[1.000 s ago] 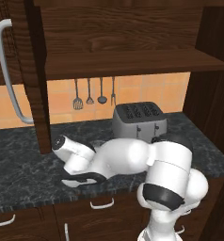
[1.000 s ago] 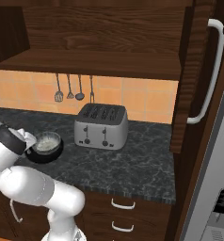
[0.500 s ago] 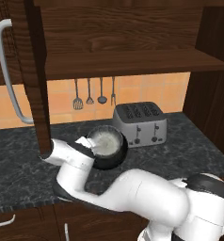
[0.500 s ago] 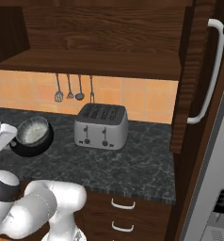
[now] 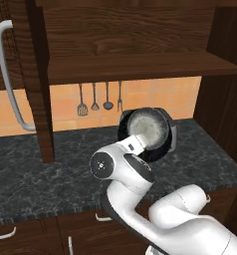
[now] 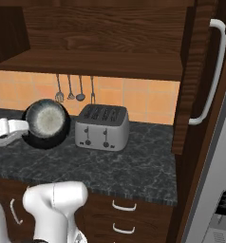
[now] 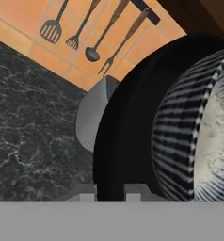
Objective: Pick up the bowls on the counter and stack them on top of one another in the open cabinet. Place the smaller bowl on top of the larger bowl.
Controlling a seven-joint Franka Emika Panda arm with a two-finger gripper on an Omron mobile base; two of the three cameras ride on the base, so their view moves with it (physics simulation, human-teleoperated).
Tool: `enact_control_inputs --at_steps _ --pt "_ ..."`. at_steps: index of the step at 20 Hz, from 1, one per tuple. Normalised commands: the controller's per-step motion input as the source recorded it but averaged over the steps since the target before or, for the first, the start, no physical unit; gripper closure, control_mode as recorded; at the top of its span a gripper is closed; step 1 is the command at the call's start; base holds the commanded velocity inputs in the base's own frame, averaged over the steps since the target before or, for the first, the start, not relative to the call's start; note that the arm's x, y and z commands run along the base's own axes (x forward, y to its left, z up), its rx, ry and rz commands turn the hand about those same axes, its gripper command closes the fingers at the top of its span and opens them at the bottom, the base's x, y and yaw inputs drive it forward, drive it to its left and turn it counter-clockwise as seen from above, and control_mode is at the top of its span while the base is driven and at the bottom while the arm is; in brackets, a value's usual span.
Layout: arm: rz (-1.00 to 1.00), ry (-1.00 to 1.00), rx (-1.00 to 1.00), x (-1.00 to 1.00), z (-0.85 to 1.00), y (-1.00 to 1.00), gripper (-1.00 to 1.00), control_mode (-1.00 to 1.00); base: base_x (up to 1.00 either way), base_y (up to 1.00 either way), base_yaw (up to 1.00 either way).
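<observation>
The larger bowl (image 5: 163, 144), glossy black, hangs above the counter (image 5: 36, 174) tipped on its side, its mouth facing the base cameras. The smaller bowl (image 5: 149, 129), pale and speckled, sits nested inside it. My gripper (image 5: 138, 143) is shut on the black bowl's lower-left rim. From the right the same pair shows as black bowl (image 6: 62, 135) and pale bowl (image 6: 46, 119), with the gripper (image 6: 20, 127) at their left. In the hand view the black rim (image 7: 125, 136) stands between my fingertips (image 7: 87, 192), the ribbed small bowl (image 7: 180, 141) beside it. The open cabinet's shelf (image 5: 140, 67) lies above.
A silver toaster (image 6: 103, 126) stands on the counter (image 6: 129, 166) just right of the bowls. Utensils (image 5: 94, 97) hang on the orange tiled wall. The cabinet doors stand open at either side, with long pale handles (image 5: 6, 79) (image 6: 213, 71). Drawers with white handles (image 6: 124, 206) run below.
The arm has carried the black bowl, with the small bowl inside, up and to the right off the counter, and it now tips more toward the cameras. The grip has stayed closed.
</observation>
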Motion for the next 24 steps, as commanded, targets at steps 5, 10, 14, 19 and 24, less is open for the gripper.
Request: enact_control_inputs --at_steps 5,10,14,19,24 --pt "0.0 -0.32 0.17 0.01 1.0 -0.23 1.0 -1.0 0.0 0.0 0.0" --pt "-0.01 -0.16 0.11 0.02 1.0 -0.16 1.0 -1.0 0.0 0.0 0.0" --pt "-0.01 0.0 0.03 -0.25 1.0 -0.25 1.0 -1.0 0.0 0.0 0.0" --pt "-0.01 0.1 0.0 -0.21 1.0 -0.05 1.0 -1.0 0.0 0.0 0.0" --pt "0.0 0.15 0.0 0.33 1.0 0.15 1.0 -1.0 0.0 0.0 0.0"
